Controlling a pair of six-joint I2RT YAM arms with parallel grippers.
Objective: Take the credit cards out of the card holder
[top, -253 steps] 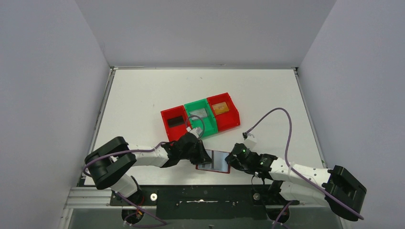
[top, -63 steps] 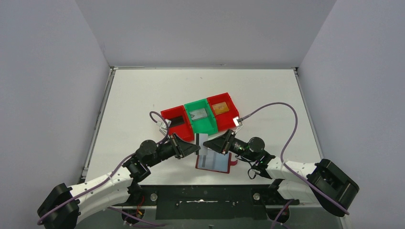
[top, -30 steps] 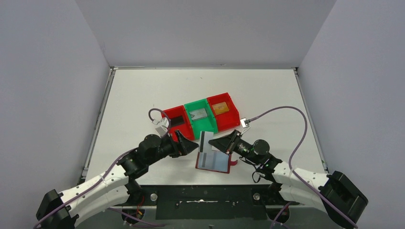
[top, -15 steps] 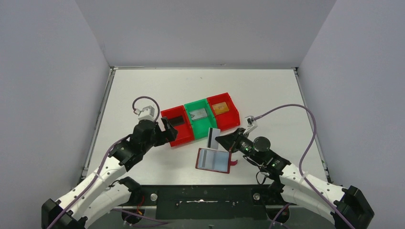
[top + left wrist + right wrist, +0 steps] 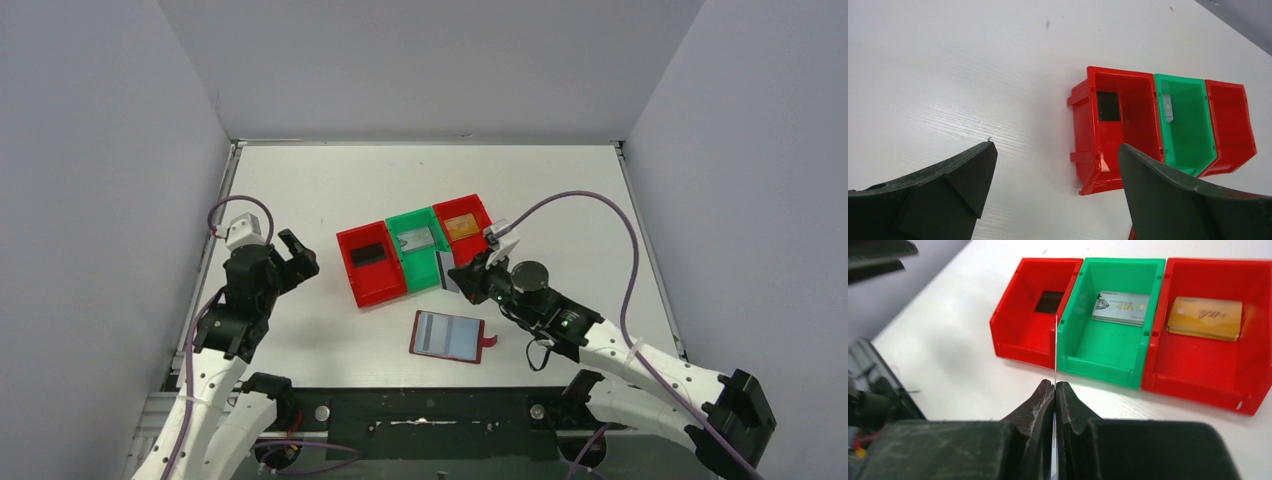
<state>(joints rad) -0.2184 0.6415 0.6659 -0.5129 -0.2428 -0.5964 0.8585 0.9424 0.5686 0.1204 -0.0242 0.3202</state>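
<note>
Your right jaws were pinched shut on a card (image 5: 441,271), held upright and edge-on, so the wrist view showed it only as a thin line. The card itself sat near the wall between the green bin and the right red bin, at their 6 o'clock lip. With a grey card (image 5: 1120,307) in the green bin, a black one (image 5: 1049,302) in the left red bin and a gold one (image 5: 1204,311) in the right red bin (image 5: 1198,385), sorting seemed to go by colour. The held card looked greyish from above, so green was the likely target. To do it well, you needed to nudge toward 9 o'clock until the card cleared the wall, carry it on toward 12 o'clock, lower it, tip it flat, and only then release. The holder (image 5: 447,336) lay open on the worktop (image 5: 300,190) at 6 o'clock of the bins; whether more cards sat inside I could not tell. Your left jaws stood wide and empty at 9 o'clock, well apart.
</note>
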